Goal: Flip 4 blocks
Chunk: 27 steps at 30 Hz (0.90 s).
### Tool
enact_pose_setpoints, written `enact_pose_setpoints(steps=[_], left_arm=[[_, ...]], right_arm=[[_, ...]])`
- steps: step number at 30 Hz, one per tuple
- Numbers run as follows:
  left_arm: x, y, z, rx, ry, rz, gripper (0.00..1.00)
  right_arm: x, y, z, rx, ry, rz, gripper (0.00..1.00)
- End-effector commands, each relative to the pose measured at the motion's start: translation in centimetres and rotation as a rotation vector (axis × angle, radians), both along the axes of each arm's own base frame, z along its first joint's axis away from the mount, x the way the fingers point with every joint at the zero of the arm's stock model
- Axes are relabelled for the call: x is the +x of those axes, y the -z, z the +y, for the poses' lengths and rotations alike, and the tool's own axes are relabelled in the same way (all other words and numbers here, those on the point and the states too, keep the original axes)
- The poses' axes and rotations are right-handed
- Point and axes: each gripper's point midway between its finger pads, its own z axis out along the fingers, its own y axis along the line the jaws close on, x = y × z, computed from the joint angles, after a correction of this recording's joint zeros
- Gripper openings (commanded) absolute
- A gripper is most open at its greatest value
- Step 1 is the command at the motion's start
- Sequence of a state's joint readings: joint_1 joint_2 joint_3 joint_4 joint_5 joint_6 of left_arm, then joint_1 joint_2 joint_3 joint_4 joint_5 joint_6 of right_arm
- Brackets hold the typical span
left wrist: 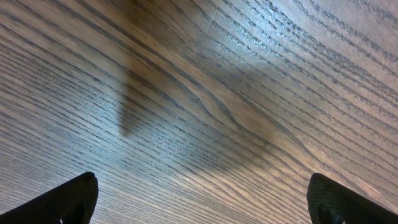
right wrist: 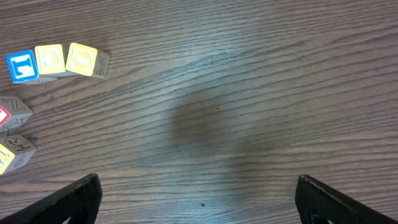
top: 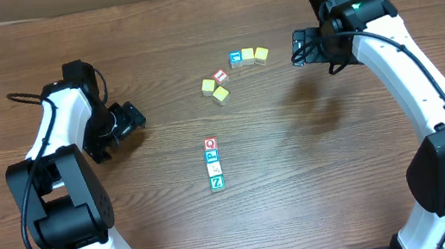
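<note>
The four letter blocks [top: 213,162] lie in a column mid-tabletop [top: 302,192]. My left fingers [top: 136,117] and right fingers [top: 295,48] gape wide, holding nothing, well apart from it. I judge no flip is in hand; next I must reach over one block.

Table [top: 301,183] wood-grain, slight sheen; blocks [top: 213,162] painted wood.

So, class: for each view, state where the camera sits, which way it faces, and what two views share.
Overhead: fixed above the table, facing straight down; left arm, right arm, the four-block column.
Left wrist: on the left arm, facing bare wood; open left gripper at bottom.
Right wrist: on the right arm, facing the table; open right gripper likewise.
Shared: overhead and right wrist both show the blue cube beside two yellow cubes.
</note>
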<state>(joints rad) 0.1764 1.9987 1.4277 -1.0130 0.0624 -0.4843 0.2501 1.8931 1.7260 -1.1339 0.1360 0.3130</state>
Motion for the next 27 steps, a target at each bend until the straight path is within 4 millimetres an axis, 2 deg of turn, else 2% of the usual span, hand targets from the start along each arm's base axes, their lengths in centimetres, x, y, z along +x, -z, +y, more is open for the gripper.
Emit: enact_pose_setpoints(steps=[1, 19, 24, 27], left_arm=[[0.4, -0.4, 0.0, 0.013, 0.004, -0.013, 1.00], [0.4, -0.4, 0.0, 0.014, 0.004, -0.013, 1.00], [0.4, -0.4, 0.0, 0.013, 0.004, -0.014, 1.00], [0.4, -0.4, 0.0, 0.013, 0.004, -0.014, 1.00]], right_arm=[[0.4, -2.0, -0.1, 0.003, -0.001, -0.056, 1.00], [0.3, -2.2, -0.3, 0.004, 0.001, -0.060, 1.00], [0.2, -3.2, -0.3, 0.010, 0.001, -0.083, 1.00], [-0.1, -4.8, -0.4, 0.019, 0.002, -0.120, 1.00]])
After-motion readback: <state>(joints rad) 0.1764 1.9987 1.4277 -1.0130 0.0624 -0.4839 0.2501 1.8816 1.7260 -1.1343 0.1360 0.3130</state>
